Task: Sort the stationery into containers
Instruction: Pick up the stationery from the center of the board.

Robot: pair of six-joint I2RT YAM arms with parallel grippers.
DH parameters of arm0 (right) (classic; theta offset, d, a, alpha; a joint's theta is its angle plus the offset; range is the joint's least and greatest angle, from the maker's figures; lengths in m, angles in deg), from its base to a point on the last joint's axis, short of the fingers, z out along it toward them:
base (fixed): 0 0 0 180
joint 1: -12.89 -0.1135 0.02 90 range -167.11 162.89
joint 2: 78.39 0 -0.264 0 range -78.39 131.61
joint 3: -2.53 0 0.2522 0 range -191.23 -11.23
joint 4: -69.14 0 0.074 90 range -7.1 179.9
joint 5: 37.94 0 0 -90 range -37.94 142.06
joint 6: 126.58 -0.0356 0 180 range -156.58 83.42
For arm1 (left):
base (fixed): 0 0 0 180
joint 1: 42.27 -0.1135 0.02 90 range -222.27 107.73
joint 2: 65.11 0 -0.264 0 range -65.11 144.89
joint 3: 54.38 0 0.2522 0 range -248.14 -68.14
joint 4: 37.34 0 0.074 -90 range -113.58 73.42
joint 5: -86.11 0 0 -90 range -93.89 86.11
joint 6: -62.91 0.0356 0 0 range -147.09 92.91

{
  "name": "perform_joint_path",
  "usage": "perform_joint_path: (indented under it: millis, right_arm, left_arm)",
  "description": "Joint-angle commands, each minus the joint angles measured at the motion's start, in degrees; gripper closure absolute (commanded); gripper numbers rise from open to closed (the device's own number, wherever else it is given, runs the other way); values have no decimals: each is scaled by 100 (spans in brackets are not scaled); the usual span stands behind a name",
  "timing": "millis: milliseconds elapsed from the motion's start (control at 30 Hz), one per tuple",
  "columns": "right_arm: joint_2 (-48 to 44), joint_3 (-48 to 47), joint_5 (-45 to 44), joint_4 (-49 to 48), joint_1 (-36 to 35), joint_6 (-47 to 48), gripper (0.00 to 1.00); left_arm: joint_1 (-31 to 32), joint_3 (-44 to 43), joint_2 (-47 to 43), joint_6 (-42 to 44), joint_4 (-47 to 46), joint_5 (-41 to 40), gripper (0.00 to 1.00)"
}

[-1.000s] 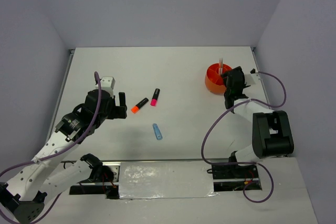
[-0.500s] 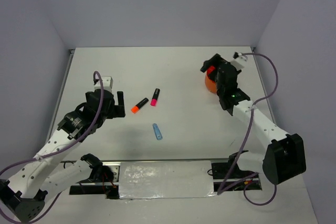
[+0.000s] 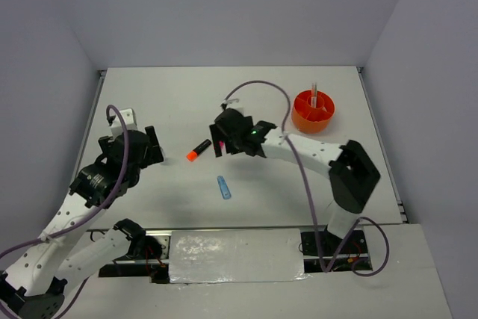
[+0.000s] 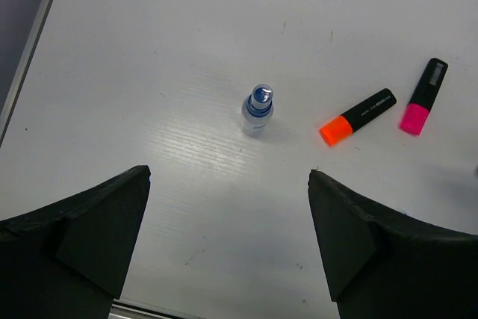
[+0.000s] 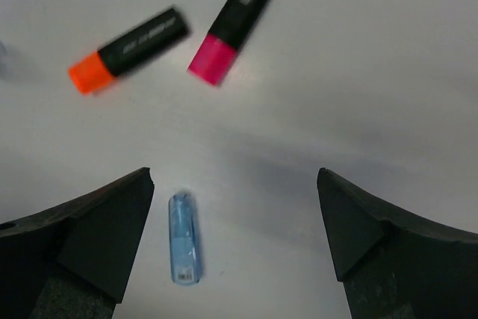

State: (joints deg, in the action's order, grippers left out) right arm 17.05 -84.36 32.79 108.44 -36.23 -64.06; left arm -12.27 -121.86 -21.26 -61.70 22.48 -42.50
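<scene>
Two black highlighters lie mid-table, one tipped orange (image 3: pixel 198 149) (image 5: pixel 128 48) (image 4: pixel 357 116) and one tipped pink (image 5: pixel 235 22) (image 4: pixel 423 96). My right gripper (image 3: pixel 222 140) (image 5: pixel 234 175) hovers open just near of them and holds nothing. It covers most of the pink one from above. A light-blue strip (image 3: pixel 224 187) (image 5: pixel 184 248) lies nearer the arms, by the right gripper's left finger. A tiny blue-capped bottle (image 4: pixel 258 110) stands ahead of my open, empty left gripper (image 3: pixel 153 143) (image 4: pixel 228 175). The orange tub (image 3: pixel 314 110) sits at the far right with a thin white pen (image 3: pixel 315 95) upright in it.
Grey walls close the table at the back and on both sides. The right arm (image 3: pixel 314 151) stretches across from the right side toward the middle, and its cable (image 3: pixel 261 87) loops above the table behind it.
My right arm has swung from the orange tub to the middle of the table above the highlighters. My left gripper has drawn back to the left, still open.
</scene>
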Motion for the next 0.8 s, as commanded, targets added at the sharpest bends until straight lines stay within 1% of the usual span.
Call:
perform_joint_path:
  millis: [0, 100, 233, 300, 567, 700, 767]
  right_arm:
    - [658, -658, 423, 882, -387, 138, 4]
    - [1422, -1106, 617, 1014, -738, 173, 8]
    - [1890, -1599, 679, 1216, -1037, 156, 10]
    - [2004, -1626, 687, 1243, -1064, 103, 11]
    - [1979, -1134, 889, 1050, -1161, 24, 22]
    - [1943, -932, 942, 971, -1222, -20, 24]
    - [1970, -862, 925, 970, -1249, -55, 28]
  left_arm:
    - [-38, -131, -158, 77, -141, -51, 1]
    - [-29, -87, -211, 182, -256, 152, 1]
    - [-29, -78, -132, 235, -300, 240, 1]
    - [-29, -95, -105, 253, -300, 293, 1]
    - [-29, -60, -70, 332, -387, 424, 1]
    - [-29, -60, -61, 358, -396, 460, 1]
    - [-29, -60, -61, 367, -396, 486, 1]
